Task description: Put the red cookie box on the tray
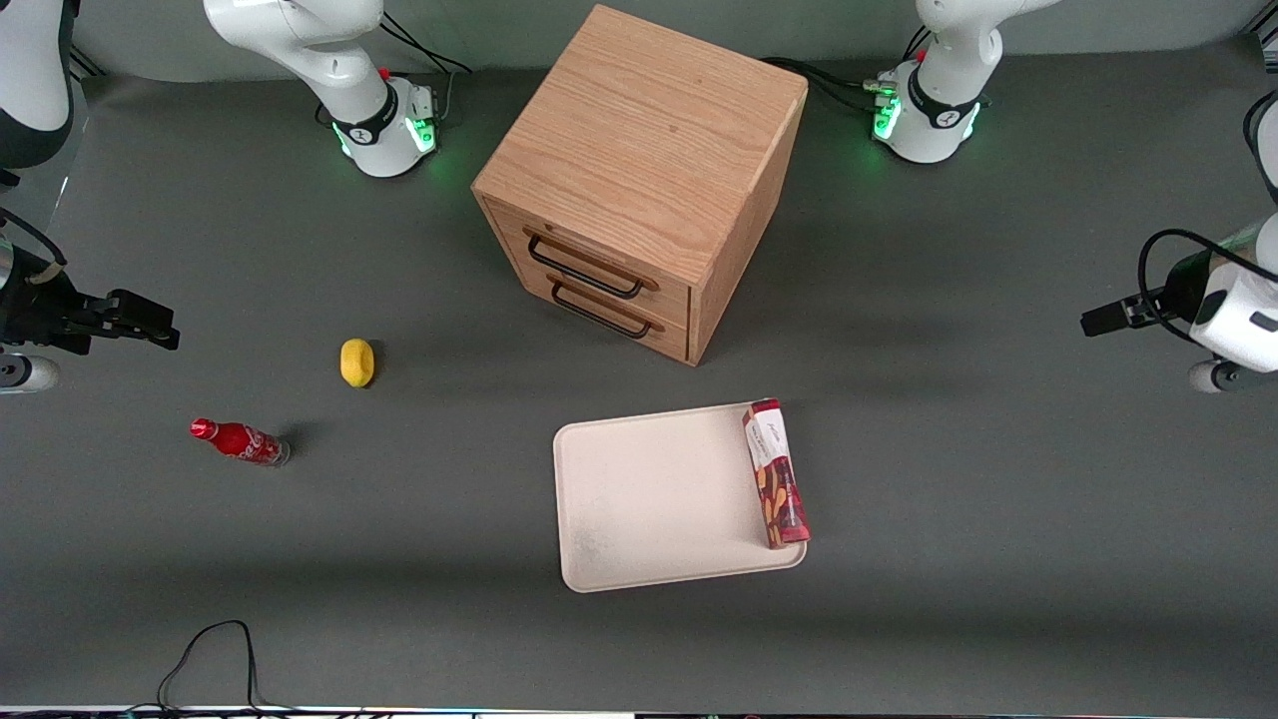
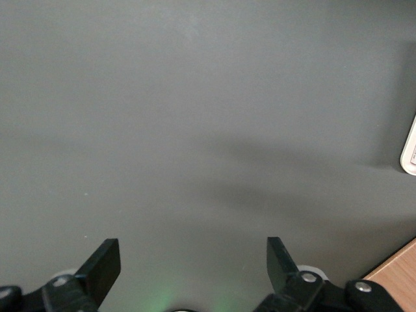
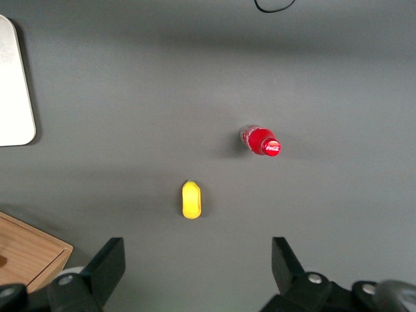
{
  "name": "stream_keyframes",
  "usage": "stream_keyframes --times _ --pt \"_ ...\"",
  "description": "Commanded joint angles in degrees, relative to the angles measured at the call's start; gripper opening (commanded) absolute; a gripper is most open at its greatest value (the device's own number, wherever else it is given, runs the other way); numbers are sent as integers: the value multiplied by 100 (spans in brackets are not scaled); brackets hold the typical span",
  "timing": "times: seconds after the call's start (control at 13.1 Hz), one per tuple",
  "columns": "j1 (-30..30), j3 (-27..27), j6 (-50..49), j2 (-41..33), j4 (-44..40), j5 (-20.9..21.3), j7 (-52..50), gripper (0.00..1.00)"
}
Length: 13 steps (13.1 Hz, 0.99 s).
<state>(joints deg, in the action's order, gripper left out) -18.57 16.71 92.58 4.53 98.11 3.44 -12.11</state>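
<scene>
Hand [image 2: 194, 260] open, red cookie box [image 1: 776, 472] on tray [image 1: 649, 499]

front view overhead; wrist views share tray [image 2: 410, 151]

Clock directions are as the front camera sees the bench [image 1: 998, 559], with 12 pointing away from it and the tray [image 1: 649, 499] at the centre. The cookie box [image 1: 776, 474] lies on the tray along its 3 o'clock rim. A cabinet [image 1: 639, 170] stands at 12. A lemon [image 1: 356, 361] sits at 10 and a bottle [image 1: 240, 442] at 9, both toward the parked arm's end. The hand [image 1: 1098, 322] hangs at 2, well apart from the tray, its fingers [image 2: 104, 263] spread.
</scene>
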Motion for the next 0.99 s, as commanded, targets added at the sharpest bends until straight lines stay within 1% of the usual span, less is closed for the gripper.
stream_keyframes --times 0.0,0.08,0.3,0.38,0.61,0.91 --pt "-33 -184 -29 -268 235 -63 296 100" --pt "281 -534 -55 -286 209 -72 314 100" --pt "1818 -2079 -47 -348 156 -72 314 100" --pt "2075 -2293 -55 -331 104 -72 306 100" --pt "2375 -2356 -117 -330 68 -124 183 100" --pt "2394 -2365 -178 -313 -37 -116 261 100"
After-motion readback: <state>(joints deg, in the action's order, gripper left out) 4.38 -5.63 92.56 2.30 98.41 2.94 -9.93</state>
